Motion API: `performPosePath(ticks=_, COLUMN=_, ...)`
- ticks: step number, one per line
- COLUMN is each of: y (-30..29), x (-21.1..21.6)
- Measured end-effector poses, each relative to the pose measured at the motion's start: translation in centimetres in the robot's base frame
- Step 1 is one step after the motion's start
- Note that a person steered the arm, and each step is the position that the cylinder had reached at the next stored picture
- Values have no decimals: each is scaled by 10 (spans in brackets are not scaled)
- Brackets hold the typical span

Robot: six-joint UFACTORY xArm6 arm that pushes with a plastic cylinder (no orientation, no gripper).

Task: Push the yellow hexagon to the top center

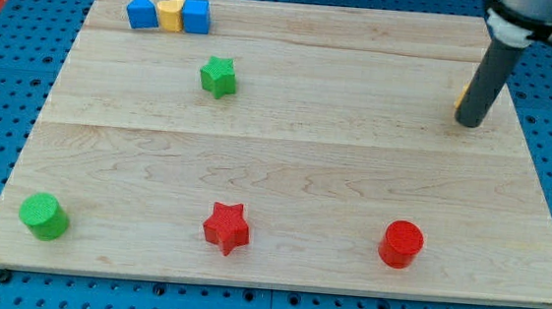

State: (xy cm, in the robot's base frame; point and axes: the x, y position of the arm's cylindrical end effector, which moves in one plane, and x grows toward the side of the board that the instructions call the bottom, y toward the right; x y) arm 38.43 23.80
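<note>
The yellow hexagon (463,96) is almost wholly hidden behind my rod at the view's right; only a thin yellow-orange sliver shows at the rod's left edge. My tip (471,122) rests on the wooden board (285,165) right against that block, on its right and lower side. The top center of the board lies far to the view's left of them.
A blue block (142,12), a yellow heart (171,14) and a blue cube (196,15) sit in a row at the top left. A green star (219,76) is below them. A green cylinder (44,216), red star (227,228) and red cylinder (402,244) line the bottom.
</note>
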Motion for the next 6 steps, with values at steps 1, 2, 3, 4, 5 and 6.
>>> performPosePath(ticks=1, y=-6, x=-26)
performPosePath(ticks=2, y=-24, x=-43)
performPosePath(ticks=3, y=4, x=4)
performPosePath(ticks=4, y=51, x=-25)
performPosePath(ticks=5, y=-13, x=-73)
performPosePath(ticks=6, y=-127, x=-91)
